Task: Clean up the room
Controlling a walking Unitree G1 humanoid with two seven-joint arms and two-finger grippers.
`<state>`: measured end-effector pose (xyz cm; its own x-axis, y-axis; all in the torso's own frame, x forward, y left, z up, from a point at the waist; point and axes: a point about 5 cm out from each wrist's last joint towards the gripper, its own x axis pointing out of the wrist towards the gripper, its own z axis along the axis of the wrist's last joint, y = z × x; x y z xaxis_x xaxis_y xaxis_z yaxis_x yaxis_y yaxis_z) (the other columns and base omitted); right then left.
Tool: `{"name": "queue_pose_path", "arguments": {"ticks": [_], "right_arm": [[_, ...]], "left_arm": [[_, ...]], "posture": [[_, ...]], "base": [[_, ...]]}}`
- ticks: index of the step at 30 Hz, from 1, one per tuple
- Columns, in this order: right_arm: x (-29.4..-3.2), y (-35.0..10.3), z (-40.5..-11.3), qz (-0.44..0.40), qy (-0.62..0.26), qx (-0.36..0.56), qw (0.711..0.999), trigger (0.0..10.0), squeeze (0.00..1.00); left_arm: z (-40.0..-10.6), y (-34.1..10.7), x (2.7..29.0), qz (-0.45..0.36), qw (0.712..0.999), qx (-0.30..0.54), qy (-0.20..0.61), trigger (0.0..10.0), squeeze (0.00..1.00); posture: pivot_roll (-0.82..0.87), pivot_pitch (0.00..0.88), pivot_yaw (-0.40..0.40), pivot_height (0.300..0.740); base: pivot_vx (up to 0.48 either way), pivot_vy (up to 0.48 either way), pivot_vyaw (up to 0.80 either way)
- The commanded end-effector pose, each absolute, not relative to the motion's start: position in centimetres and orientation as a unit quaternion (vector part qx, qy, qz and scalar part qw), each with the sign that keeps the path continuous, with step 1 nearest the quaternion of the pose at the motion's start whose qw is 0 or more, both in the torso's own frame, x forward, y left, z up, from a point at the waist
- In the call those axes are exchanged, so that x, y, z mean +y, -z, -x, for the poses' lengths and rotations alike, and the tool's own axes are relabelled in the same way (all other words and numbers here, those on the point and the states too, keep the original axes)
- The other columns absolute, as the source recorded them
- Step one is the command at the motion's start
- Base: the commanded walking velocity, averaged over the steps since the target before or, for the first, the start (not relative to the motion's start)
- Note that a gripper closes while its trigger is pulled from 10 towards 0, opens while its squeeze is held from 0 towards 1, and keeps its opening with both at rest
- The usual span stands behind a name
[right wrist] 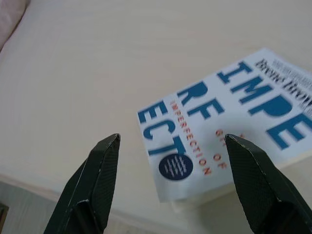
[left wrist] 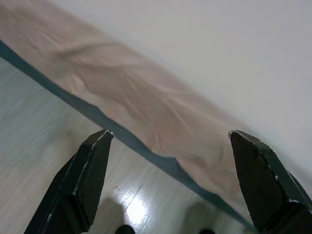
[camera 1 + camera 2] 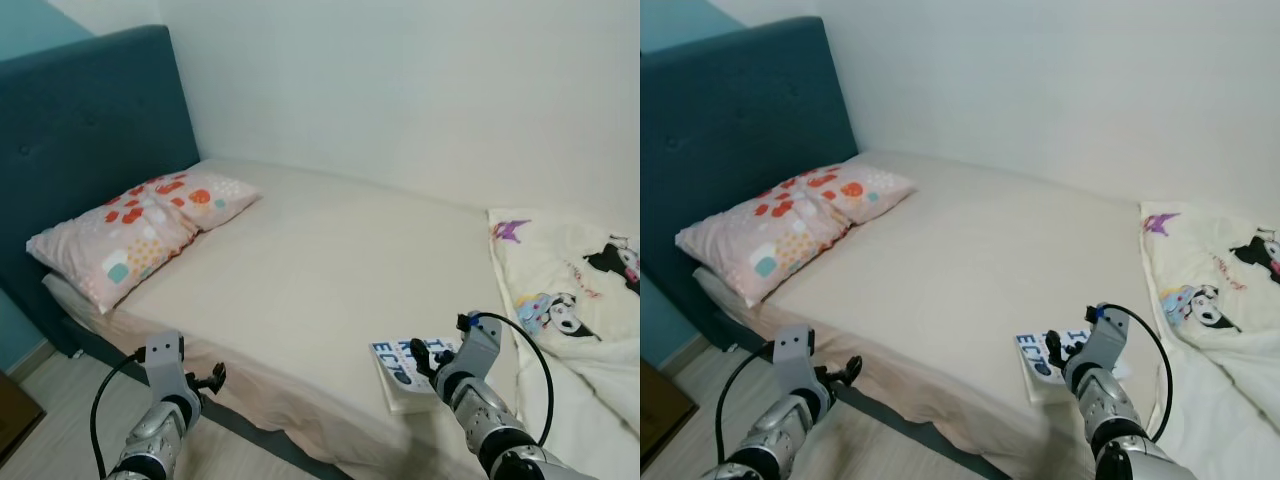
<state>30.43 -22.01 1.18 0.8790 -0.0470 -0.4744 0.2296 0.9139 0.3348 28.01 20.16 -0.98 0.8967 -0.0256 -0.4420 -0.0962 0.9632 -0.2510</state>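
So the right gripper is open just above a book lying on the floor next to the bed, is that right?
Not quite. The book lies on the bed, near its front edge, not on the floor. The right wrist view shows it flat on the cream sheet. The rest holds: the right gripper is open just above it.

A white book [image 3: 405,366] with blue lettering lies flat near the bed's [image 3: 300,270] front edge.
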Motion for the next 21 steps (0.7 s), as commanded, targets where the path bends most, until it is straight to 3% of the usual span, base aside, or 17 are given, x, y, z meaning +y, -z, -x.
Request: {"name": "queue_pose_path", "arguments": {"ticks": [1,16,21], "right_arm": [[-22.0,-1.2,-30.5,-0.201,0.074,0.235,0.948,10.0,0.00],[-22.9,-3.2,-31.8,-0.251,0.076,0.178,0.949,10.0,0.00],[-22.5,-5.9,-33.7,-0.307,0.025,0.098,0.946,10.0,0.00]], "left_arm": [[-27.8,1.1,20.6,0.134,0.964,0.229,-0.022,10.0,0.00],[-27.2,1.4,21.0,0.129,0.965,0.230,-0.013,10.0,0.00],[-26.4,1.8,21.5,0.120,0.964,0.236,-0.005,10.0,0.00]], "posture": [[-0.12,0.024,0.027,0.625],[-0.10,0.049,0.044,0.580],[-0.07,0.093,0.057,0.555]], "base": [[0.000,0.000,0.00],[0.000,0.000,0.00],[0.000,0.000,0.00]]}}
